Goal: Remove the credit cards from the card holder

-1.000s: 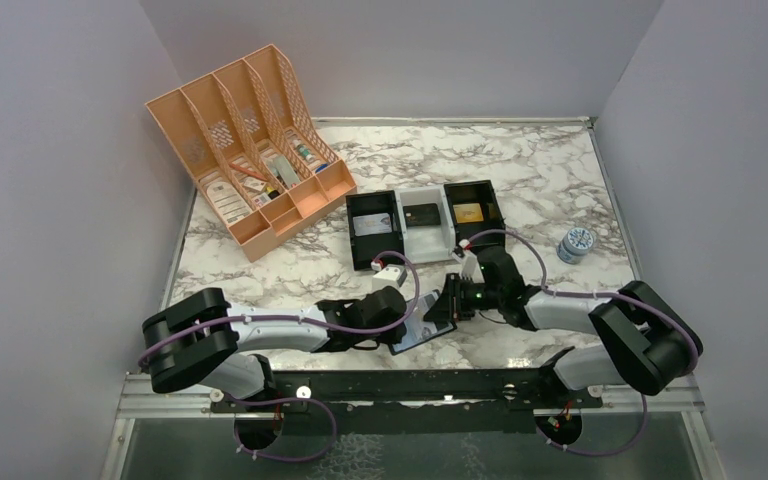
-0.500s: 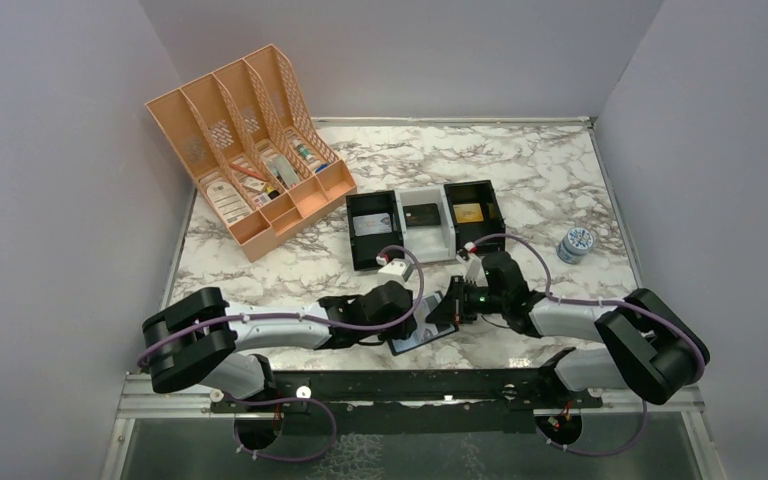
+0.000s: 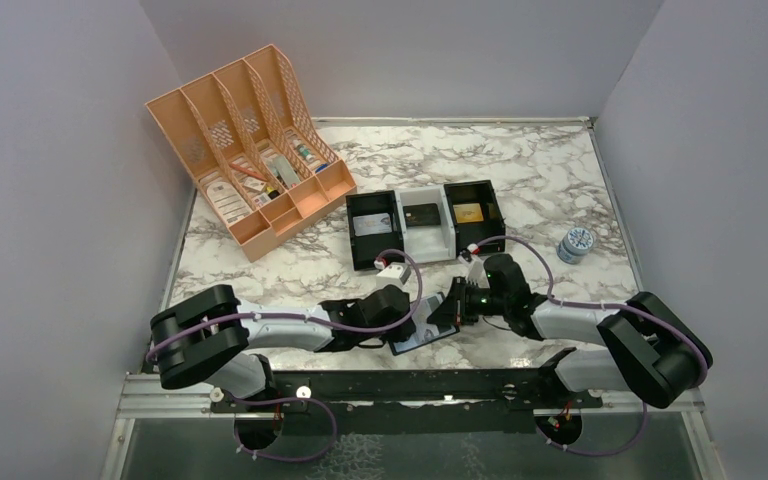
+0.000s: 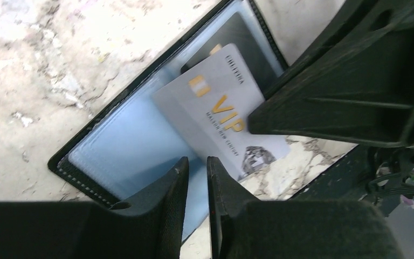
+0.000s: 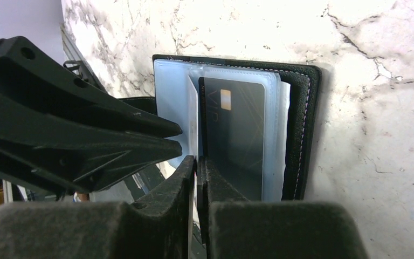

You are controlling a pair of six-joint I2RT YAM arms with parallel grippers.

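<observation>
At the near edge of the counter (image 5: pixel 388 118) the card holder (image 4: pixel 124 145) lies open, blue-grey lining up. The left hand (image 4: pixel 195 163) has its fingers drawn almost together with only a slit between them, tips over the lining. Whether it pinches a sleeve or merely presses, I cannot tell. The right hand (image 5: pixel 198 160) is closed to a hairline on a thin pale leaf, which I judge to be the edge of the silver VIP card (image 4: pixel 221 116). That card sits partly out of its slot, one corner over the marble. A dark grey card (image 5: pixel 237 140) lies in a clear sleeve beside it.

The left hand should pin the holder flat while the right draws the VIP card straight along the slot's line, low and slow. The holder should not drag toward the counter's edge or the card twist. If the pale leaf is a sleeve rather than the card, the pull will lift the holder, so re-grip. Farther back, the three-compartment tray (image 3: pixel 358 232) looks the likely place to set it down.
</observation>
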